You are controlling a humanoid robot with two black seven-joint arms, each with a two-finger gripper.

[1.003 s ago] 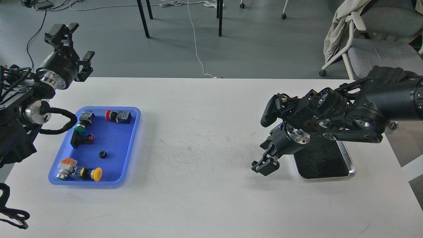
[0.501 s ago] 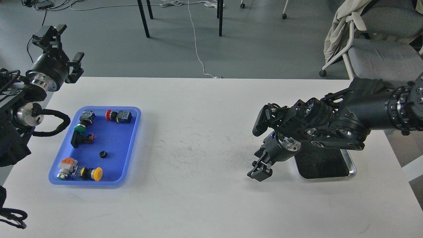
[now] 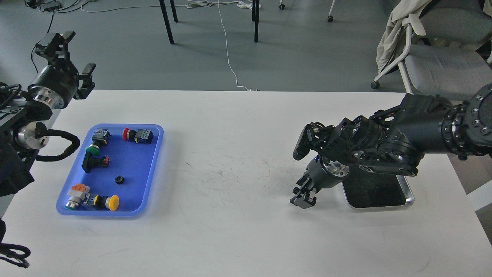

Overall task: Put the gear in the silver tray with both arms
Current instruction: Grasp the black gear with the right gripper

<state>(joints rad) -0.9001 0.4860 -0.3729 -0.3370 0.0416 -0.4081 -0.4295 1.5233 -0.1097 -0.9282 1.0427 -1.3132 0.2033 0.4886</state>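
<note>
- The left arm [image 3: 23, 127] is matte black, built of round drum-like segments; a polished silver ring sits behind the wrist, with a silver disc-shaped joint cap at its 7 o'clock.
- A black braided cable [image 3: 63, 144] loops from that cap.
- The left gripper [image 3: 65, 54] is black and angular, with boxy blocks.
- The right arm [image 3: 423, 127] is black, with a ring of small screws on its thick segment, exposed linkage bars and a silver wrist ring.
- The right gripper [image 3: 303, 196] is small, dark and blocky.

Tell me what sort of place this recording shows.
Probably a robotics lab or office test space: a white table with a blue tray of push-button parts, cables on the grey floor, and an office chair.
</note>
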